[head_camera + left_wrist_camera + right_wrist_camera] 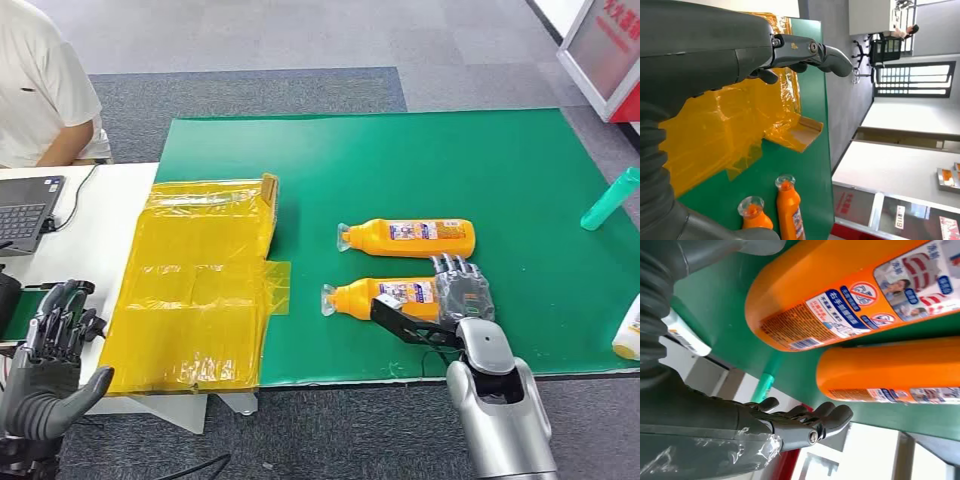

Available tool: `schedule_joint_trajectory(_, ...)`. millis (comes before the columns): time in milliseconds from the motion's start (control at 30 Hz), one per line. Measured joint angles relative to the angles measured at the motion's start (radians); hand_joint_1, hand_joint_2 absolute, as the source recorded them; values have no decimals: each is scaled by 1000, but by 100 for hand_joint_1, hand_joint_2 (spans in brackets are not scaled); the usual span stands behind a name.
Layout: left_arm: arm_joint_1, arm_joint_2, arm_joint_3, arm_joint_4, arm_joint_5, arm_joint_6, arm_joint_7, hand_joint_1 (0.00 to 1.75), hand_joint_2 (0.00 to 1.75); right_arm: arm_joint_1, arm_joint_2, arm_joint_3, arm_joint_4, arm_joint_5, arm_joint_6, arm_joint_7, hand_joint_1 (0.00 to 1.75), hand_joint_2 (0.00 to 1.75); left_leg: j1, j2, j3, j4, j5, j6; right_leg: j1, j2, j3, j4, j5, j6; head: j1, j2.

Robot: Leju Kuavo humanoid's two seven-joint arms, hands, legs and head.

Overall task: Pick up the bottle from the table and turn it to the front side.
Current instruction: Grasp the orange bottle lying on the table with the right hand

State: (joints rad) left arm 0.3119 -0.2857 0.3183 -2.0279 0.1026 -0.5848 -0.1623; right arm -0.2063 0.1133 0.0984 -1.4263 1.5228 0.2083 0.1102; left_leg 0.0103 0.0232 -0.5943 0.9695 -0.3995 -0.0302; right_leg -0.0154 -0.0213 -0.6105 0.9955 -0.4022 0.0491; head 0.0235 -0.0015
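Two orange bottles lie on their sides on the green mat (pixel 453 160), caps pointing left. The far bottle (pixel 407 238) shows a colourful label. The near bottle (pixel 370 297) has my right hand (pixel 462 290) at its base end, fingers stretched out straight over it and the dark wrist camera along its near side. In the right wrist view the near bottle (pixel 836 285) lies between the thumb and the straight fingers (pixel 821 422), with the far bottle (pixel 889 367) beyond; nothing is gripped. My left hand (pixel 49 355) hangs at the lower left, fingers apart and holding nothing.
A cardboard sheet wrapped in yellow tape covers the mat's left edge and the white table (pixel 113 200). A laptop (pixel 26 208) and a person in a white shirt (pixel 45 85) are at the far left. A teal bottle (pixel 611 200) and a white bottle (pixel 628 330) lie at the right.
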Motion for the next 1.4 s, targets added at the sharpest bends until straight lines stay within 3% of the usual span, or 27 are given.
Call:
schedule_joint_trajectory(133,6,4,-2,0,2,0,-1,0,175,-1,1,-16,-1,-11,6,-17,0,175,0,0,0,0,0,0,0,0,0,0,0,0,0,0)
schedule_joint_trajectory(233,11,5,0,0,2,-6,-2,0,175,3,9,-36,-18,-102,24,-52,0,175,0,0,0,0,0,0,0,0,0,0,0,0,0,0)
schedule_joint_trajectory(333,21,6,3,0,2,-21,-7,0,175,12,28,-64,-68,-348,73,-90,0,175,0,0,0,0,0,0,0,0,0,0,0,0,0,0)
schedule_joint_trajectory(533,33,13,25,1,5,-55,-32,0,175,43,27,-130,-175,-993,119,-101,0,175,0,0,0,0,0,0,0,0,0,0,0,0,0,0)
schedule_joint_trajectory(633,36,17,30,3,5,-59,-39,0,175,65,7,-151,-217,-1152,111,-103,0,175,0,0,0,0,-1,1,0,0,0,0,0,0,0,0)
schedule_joint_trajectory(933,36,30,35,10,5,-58,-40,0,175,100,-41,-163,-249,-1213,94,-80,0,175,0,0,0,0,0,0,0,0,0,0,0,0,0,0)
schedule_joint_trajectory(1167,30,52,21,29,12,-32,-45,0,175,121,-56,-147,-223,-1165,59,-78,0,175,0,0,0,0,0,0,0,0,0,0,0,0,0,0)
schedule_joint_trajectory(1233,30,55,17,30,13,-25,-42,0,175,124,-60,-132,-218,-1056,23,-61,0,175,0,0,0,0,-1,0,0,0,0,0,0,0,0,0)
schedule_joint_trajectory(1400,30,53,9,31,16,-23,-18,0,175,121,-66,-72,-217,-581,-23,11,0,175,0,0,0,0,0,0,0,0,0,0,0,0,0,0)
